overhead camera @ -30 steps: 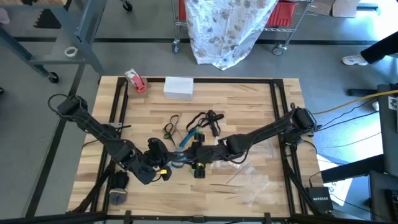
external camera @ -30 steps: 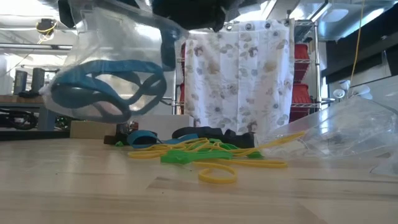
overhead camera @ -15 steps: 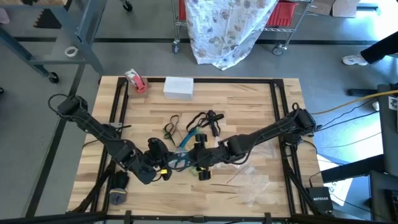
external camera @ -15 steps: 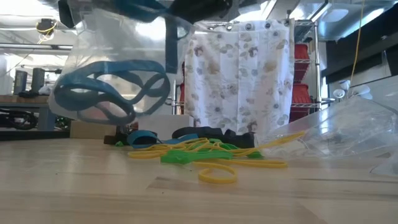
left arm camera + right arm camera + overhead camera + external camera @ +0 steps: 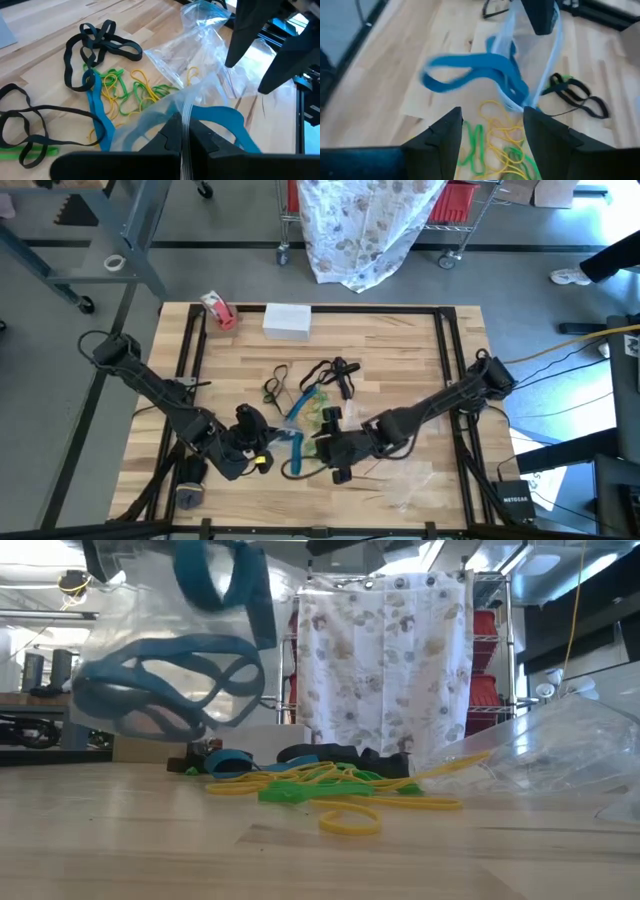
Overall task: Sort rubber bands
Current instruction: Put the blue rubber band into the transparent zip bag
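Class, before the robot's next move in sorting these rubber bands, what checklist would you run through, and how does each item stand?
1. Bag grip: left gripper shut on the clear plastic bag: ok.
2. Free arm: right gripper open and empty: ok.
3. Earlier blue rubber bands inside the bag: ok.
4. The top blue band fully past the bag's mouth: cannot tell.
5. The yellow and green bands separated: not ok, tangled on the table.

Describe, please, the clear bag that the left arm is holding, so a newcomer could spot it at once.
Look at the wooden table's front half, between the two arms. There the left tool pinches a clear plastic bag above the tabletop. Unlike the empty bags lying flat nearby, it hangs lifted, with blue rubber bands inside.
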You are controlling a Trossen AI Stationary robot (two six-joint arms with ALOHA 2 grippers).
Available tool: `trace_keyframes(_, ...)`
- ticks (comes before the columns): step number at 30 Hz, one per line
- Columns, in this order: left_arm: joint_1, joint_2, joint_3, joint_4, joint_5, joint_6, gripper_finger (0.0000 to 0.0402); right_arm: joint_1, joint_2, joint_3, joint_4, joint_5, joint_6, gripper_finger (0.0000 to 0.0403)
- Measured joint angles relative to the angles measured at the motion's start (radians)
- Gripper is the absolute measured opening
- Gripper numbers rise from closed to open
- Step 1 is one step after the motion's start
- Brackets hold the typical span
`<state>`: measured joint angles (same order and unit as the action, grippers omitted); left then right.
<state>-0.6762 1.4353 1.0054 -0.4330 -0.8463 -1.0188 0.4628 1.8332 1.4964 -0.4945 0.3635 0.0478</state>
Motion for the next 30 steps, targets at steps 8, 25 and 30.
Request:
trace_keyframes(8,0.006,0.000,0.000,-0.001,-0.004,-0.006,0.0000,0.009,0.000,-0.073,0.140,0.046,-0.001,0.0201)
trace_keyframes(25,0.033,0.000,0.000,0.011,-0.031,-0.022,0.0000,-0.070,0.019,-0.310,0.577,-0.247,0.263,0.0201)
trace_keyframes(30,0.043,0.000,0.000,0.023,-0.036,-0.018,0.0000,-0.078,0.019,-0.315,0.673,-0.297,0.295,0.0201)
